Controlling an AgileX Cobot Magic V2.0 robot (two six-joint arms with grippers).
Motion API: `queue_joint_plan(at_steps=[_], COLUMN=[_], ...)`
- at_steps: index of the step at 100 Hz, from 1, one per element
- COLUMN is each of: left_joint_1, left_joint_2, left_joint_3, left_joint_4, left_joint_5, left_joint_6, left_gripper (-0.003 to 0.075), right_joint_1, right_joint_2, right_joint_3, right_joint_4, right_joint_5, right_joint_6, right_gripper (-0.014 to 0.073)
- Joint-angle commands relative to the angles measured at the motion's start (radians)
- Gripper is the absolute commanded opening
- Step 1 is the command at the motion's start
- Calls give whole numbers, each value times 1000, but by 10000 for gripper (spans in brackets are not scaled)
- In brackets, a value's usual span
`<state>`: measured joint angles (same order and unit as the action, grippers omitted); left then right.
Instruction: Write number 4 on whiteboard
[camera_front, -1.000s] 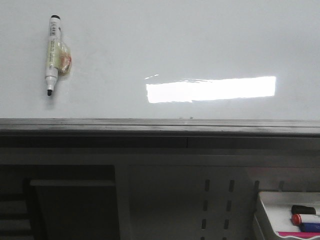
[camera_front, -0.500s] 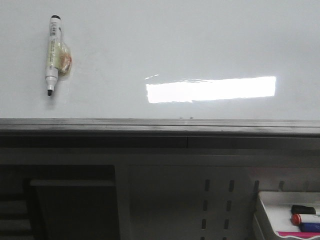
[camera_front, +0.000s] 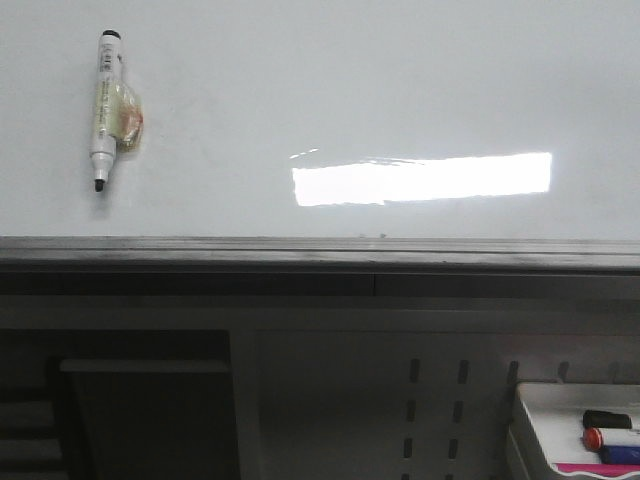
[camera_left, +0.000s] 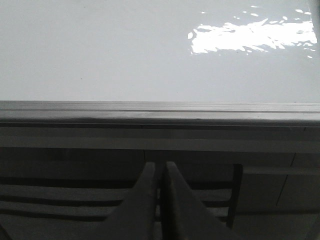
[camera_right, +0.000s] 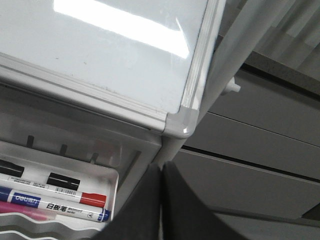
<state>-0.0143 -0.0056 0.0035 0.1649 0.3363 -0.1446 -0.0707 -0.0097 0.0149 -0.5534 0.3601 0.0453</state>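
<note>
**Blank whiteboard, marker stuck at upper left, both jaws closed and empty**

The whiteboard (camera_front: 330, 100) fills the upper half of the front view, glossy white, with a bright bar of glare right of centre. No stroke of a number 4 shows on it in any view. A black-capped marker (camera_front: 104, 110) hangs upright against its upper left area, tip down, with a yellowish lump (camera_front: 127, 118) touching its right side; what that lump is cannot be made out. The grey lower rail (camera_front: 320, 252) runs the full width beneath.

Below the rail at the lower right, a white tray (camera_front: 530, 420), cut off by the picture's edge, holds markers: a black-capped one (camera_right: 60, 179), a red-capped one (camera_right: 75, 196) and a blue one (camera_right: 55, 206), with something pink (camera_right: 25, 214) partly hidden.

The left gripper (camera_left: 160, 172) has its jaws pressed together on nothing, below the rail. The right gripper (camera_right: 161, 175) likewise has narrow, empty jaws, near the board's lower right corner (camera_right: 181, 125).
</note>
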Motion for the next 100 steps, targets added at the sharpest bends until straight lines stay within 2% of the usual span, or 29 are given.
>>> queue_joint_plan(at_steps=[1,27,34,87,100], left_joint_1=[1,1,1,1,1], left_joint_2=[-24,-24,-24,-24,-24], left_joint_3=[35,35,35,35,35], left_joint_4=[6,6,6,6,6], left_joint_5=[-80,-82,-84,-115,-115], left_joint_6=[-2,-2,-2,-2,-2], left_gripper=[-20,-20,-20,-20,-20], right_joint_1=[-6,-6,-6,-6,-6], right_joint_2=[-17,-17,-17,-17,-17], right_joint_3=[19,17,17,17,17], right_joint_4=[2,306,337,334,165], right_joint_5=[1,-20,-30,-51,-149], right_joint_6=[-4,-2,-2,-2,-2], right_gripper=[-64,-64,-64,-64,-64])
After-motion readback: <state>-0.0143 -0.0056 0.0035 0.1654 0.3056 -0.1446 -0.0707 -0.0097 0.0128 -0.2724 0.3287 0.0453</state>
